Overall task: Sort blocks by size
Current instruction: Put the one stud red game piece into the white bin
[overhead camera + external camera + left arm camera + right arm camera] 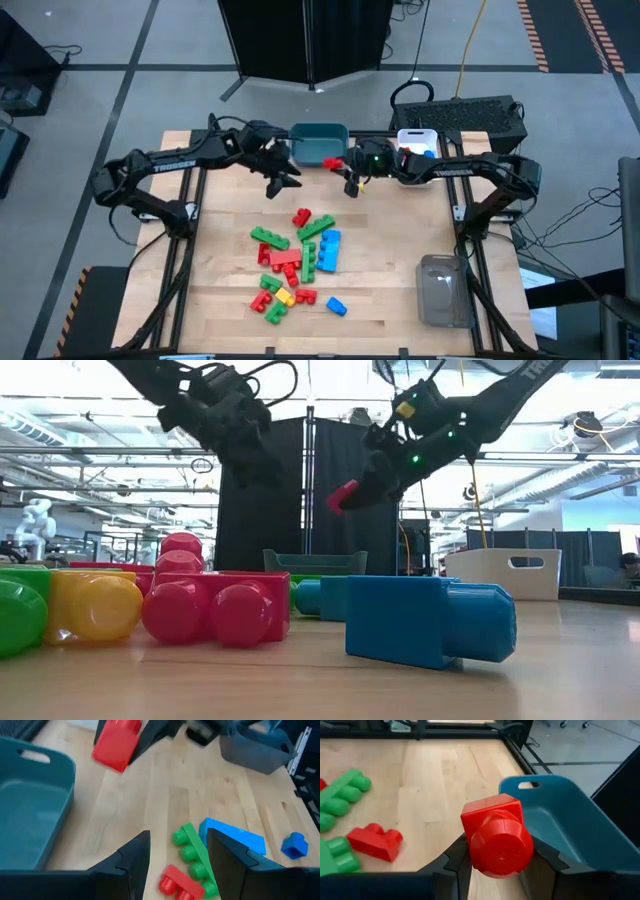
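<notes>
My right gripper (347, 174) is shut on a short red block (495, 837) and hangs above the table beside the teal bin (319, 144) at the far edge. The same red block (116, 742) shows in the left wrist view, in the air. My left gripper (177, 852) stands open with nothing between its fingers, above the table just left of the right gripper and near the bin's near left corner. The other blocks (296, 262), red, green, blue and yellow, lie loose in a pile at the table's middle. My right gripper pinches the short red block by two opposite sides (466, 832) between its two fingers. Its round stud faces back toward the wrist camera. The fingers slant downward, coming from the table's right. The block is lifted clear (343, 495), well above the tabletop.
A white bin (418, 140) stands at the far right beside the teal one, and a clear bin (443, 290) near the right front. A lone blue block (336, 306) lies apart from the pile. Bare wood lies between the pile and the far bins.
</notes>
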